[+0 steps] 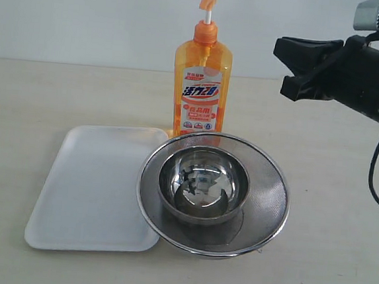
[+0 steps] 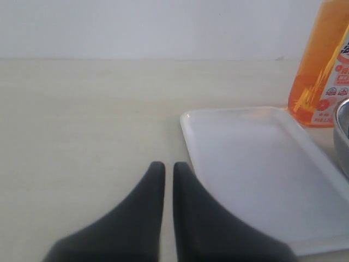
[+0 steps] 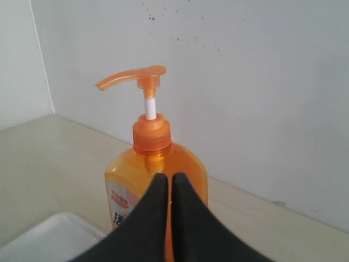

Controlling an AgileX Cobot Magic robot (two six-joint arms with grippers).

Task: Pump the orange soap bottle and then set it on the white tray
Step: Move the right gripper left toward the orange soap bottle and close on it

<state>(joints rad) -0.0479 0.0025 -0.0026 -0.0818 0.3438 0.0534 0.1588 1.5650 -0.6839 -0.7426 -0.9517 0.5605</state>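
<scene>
orange soap bottle (image 1: 202, 83) stands upright at the back of the table (image 1: 331, 194), just behind the place where the tray and the strainer meet. its pump head (image 3: 133, 76) is fully raised on the white stem.

1. left gripper (image 2: 169, 169): fingers pressed together, pinching nothing, a little above the table, short of the tray on its near side and out of the exterior view.
2. white tray (image 1: 85, 193): empty. its right edge meets or slips under the strainer's rim; i cannot tell which.
3. round steel strainer (image 1: 267, 202) with a steel bowl (image 1: 202, 183) in it: directly in front of the bottle, hiding the bottle's base in the exterior view.
4. right gripper (image 3: 166, 179): fingers pressed together, nothing held, in the air right of the bottle at about collar height, apart from it.

hazards, as i judge them:
- the bottle is tall on a narrow base. a press that lands off the stem's axis would likely tip it, probably into the strainer.
- closed fingertips offer a small contact point and could slide off the sloped pump head.
- dispensed soap may land on the table or the tray and make the later grasp slippery.
- the strainer crowds the tray's right side, so the carried bottle could clip the rim.

surface and room: pale beige matte tabletop, uncluttered; plain white wall behind, with a few dark specks visible in the right wrist view.
</scene>
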